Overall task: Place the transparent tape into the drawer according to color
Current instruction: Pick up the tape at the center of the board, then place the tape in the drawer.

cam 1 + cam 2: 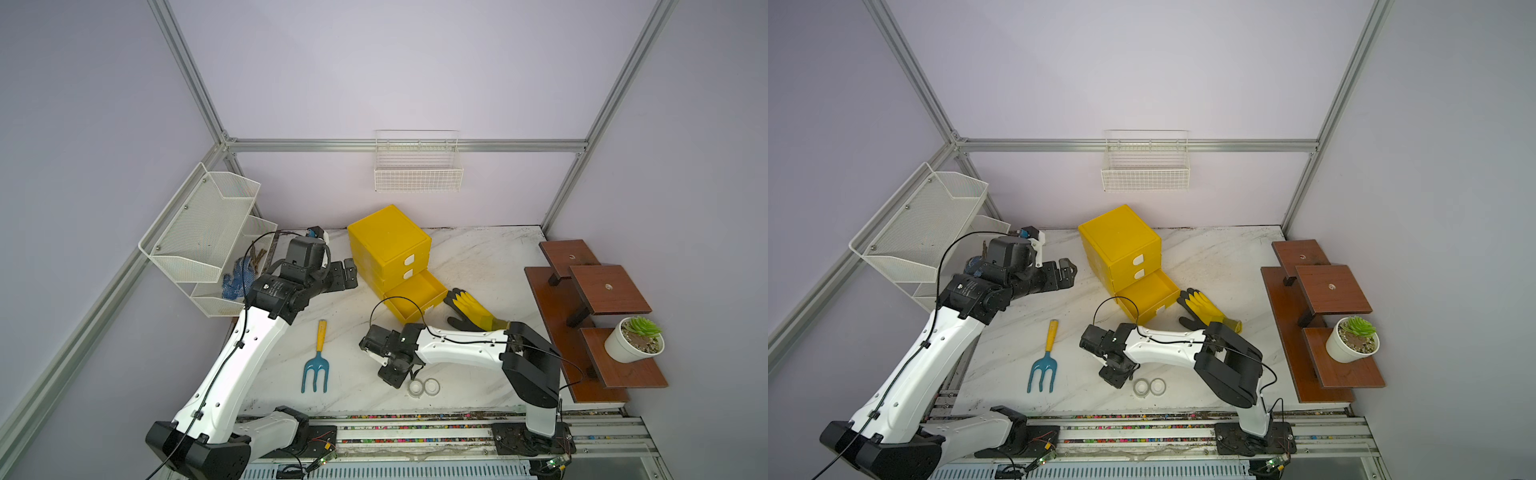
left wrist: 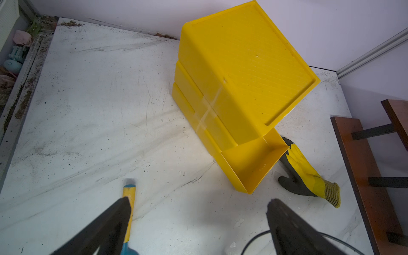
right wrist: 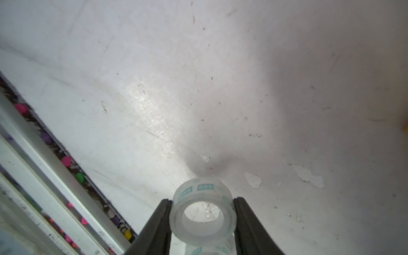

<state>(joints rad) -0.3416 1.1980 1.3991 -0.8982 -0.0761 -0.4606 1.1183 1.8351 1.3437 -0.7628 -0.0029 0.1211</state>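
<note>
The right tool (image 3: 203, 199) is found closed onto a clear tape roll (image 3: 203, 187), one finger pressed against each side. Whether this roll rests on the counter (image 3: 154, 88) or is raised off it cannot be told. A second clear roll (image 3: 207, 250) is partly seen just behind it, nearer the tool's body. In both top views the two rolls are seen side by side near the counter's front edge, right of centre, the fingers being hidden under the wrist.

The left tool (image 2: 198, 199) is held spread wide above the counter's rear left part, facing the yellow cabinet (image 1: 386, 232). The bottom drawer (image 1: 411, 297) is pulled out; the two upper drawers (image 1: 409, 266) are shut. A glove (image 1: 473, 309) is noted just beside the open drawer, and a garden fork (image 1: 318, 357) between the arms.
</note>
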